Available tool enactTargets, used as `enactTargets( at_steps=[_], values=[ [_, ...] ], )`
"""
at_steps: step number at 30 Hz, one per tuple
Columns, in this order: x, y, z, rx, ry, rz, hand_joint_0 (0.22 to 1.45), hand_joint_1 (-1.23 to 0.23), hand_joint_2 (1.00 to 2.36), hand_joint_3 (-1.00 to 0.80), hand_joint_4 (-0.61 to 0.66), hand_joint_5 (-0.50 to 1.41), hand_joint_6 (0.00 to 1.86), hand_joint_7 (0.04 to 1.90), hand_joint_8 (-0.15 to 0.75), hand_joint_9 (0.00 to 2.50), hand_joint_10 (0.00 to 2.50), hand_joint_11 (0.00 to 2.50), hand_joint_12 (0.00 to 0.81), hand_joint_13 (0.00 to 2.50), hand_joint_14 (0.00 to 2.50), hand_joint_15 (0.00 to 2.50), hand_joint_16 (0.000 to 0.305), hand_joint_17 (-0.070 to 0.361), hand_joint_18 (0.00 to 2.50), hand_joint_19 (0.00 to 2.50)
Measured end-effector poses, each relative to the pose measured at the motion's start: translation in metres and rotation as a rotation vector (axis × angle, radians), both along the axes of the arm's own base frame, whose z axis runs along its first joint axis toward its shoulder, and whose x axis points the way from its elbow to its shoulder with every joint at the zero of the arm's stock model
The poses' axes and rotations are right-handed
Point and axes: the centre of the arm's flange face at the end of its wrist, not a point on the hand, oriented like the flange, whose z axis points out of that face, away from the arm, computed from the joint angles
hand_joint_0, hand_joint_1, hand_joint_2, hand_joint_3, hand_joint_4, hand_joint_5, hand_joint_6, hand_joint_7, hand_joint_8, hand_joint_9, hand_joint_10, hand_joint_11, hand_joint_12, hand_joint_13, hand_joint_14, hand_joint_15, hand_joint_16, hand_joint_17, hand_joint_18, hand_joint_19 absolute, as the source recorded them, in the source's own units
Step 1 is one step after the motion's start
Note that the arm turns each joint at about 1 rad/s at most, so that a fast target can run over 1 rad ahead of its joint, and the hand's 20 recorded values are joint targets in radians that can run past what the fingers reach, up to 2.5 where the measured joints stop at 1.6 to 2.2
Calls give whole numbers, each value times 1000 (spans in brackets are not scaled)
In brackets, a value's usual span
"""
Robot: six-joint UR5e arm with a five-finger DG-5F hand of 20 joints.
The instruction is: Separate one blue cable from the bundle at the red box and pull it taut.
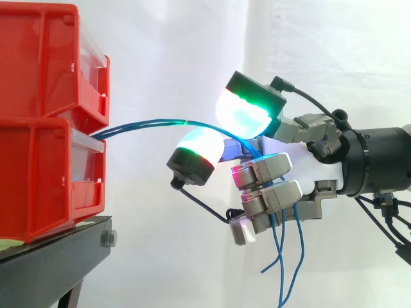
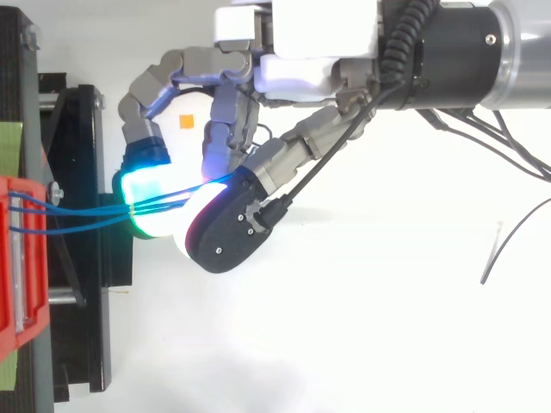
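Several thin blue cables (image 1: 160,122) leave the gap between the two stacked red bins (image 1: 38,179) and run right in a loose bundle to my hand (image 1: 308,173). They pass between a green-cyan fingertip pad (image 1: 241,112) above and a cyan-white pad (image 1: 200,144) below, then go behind the curled fingers. Their loose ends (image 1: 282,256) dangle under the hand. From above, the cables (image 2: 77,215) span from the red bin (image 2: 17,258) to the glowing pads, with the hand (image 2: 293,69) curled over them. The span bows slightly upward.
The bins sit on a black stand (image 1: 58,256) at the left, whose frame (image 2: 86,301) lies under the cable span in the top view. A white curtain hangs behind. My arm comes in from the right.
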Motion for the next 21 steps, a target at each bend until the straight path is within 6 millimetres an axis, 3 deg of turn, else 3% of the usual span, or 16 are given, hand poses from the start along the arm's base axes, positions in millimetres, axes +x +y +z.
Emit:
enactTargets(
  at_steps=[10, 21],
  values=[
    [0, 0, 0, -1, 0, -1, 584, -679, 1000, -500, 33, -127, 793, 1094, 267, 1367, 13, 1618, 300, 1352, 14, 1550, 44, 98, 855, 811],
    [0, 0, 0, 0, 0, 0, 599, -737, 1017, -260, 11, -130, 810, 1149, 261, 1369, 12, 1620, 302, 1354, 14, 1551, 44, 98, 859, 816]
  ],
)
